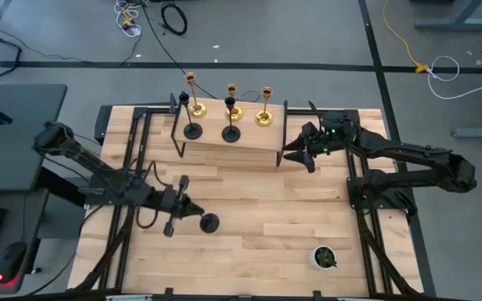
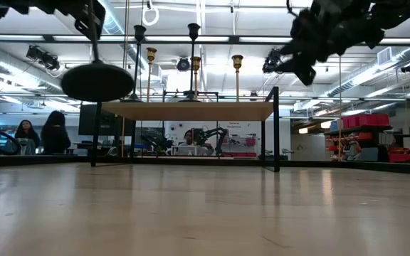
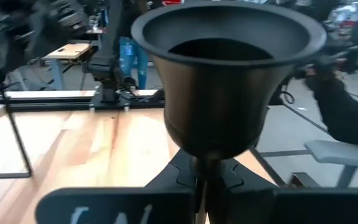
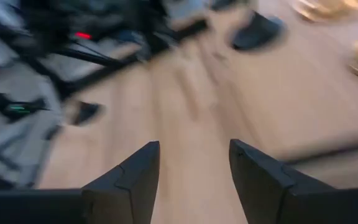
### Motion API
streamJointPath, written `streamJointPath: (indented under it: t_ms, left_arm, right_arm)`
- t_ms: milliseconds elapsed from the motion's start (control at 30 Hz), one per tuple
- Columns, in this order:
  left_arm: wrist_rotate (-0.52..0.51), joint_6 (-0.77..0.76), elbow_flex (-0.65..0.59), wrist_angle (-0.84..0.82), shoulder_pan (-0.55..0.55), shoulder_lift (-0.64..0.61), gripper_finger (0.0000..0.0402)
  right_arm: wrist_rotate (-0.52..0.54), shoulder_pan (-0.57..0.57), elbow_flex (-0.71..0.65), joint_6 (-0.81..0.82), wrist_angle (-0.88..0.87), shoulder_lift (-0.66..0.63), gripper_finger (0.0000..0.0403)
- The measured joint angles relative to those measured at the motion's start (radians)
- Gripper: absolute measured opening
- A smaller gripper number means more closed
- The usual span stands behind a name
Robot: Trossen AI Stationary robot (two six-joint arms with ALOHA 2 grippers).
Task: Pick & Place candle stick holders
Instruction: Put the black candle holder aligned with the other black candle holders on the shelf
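A: High view first: your left gripper (image 1: 180, 206) is over the near-left part of the table (image 1: 249, 242), clamped on the stem of a black candle holder (image 1: 208, 222) that is held upright in its grip, with the round base hanging down toward the table.

B: Is it off the wood?

A: Yes. In the low view you see its base (image 2: 97, 82) hanging in the air, well above the tabletop. The left wrist view puts the holder's cup (image 3: 227, 74) right in front of the camera, the stem running down between the fingers.

B: And the other holders?

A: You have five standing upright on the raised wooden shelf (image 1: 249, 140) at the back of the table. Three gold holders (image 1: 232, 100) form the back row, two black holders (image 1: 231, 121) stand in front of them, at the left and the middle. The front spot on the right is bare wood.

B: Your right gripper?

A: The right gripper (image 1: 295, 153) hovers just beside the shelf's right end, in the air. Its fingers (image 4: 126, 180) stand apart with only blurred table between them, so it is wide and holds nothing.

B: Anything else on the table?

A: A small white pot with a green plant (image 1: 325, 257) sits near the front right corner, well apart from both grippers.
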Motion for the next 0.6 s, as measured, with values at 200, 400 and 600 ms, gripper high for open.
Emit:
streamJointPath:
  t_ms: [200, 400, 600]
  left_arm:
    - [0.1, -0.032, 0.023, -0.036, 0.099, 0.0, 0.0007]
    - [0.127, -0.044, 0.173, -0.293, 0.166, 0.0, 0.0005]
    - [0.125, -0.044, 0.327, -0.489, 0.216, 0.001, 0.0006]
  right_arm:
    - [-0.012, 0.136, 0.0, 0.005, 0.183, 0.002, 0.0194]
    - [0.039, 0.347, 0.001, -0.064, 0.378, 0.054, 0.0194]
    - [0.319, 0.504, 0.001, -0.134, 0.581, 0.188, 0.0194]
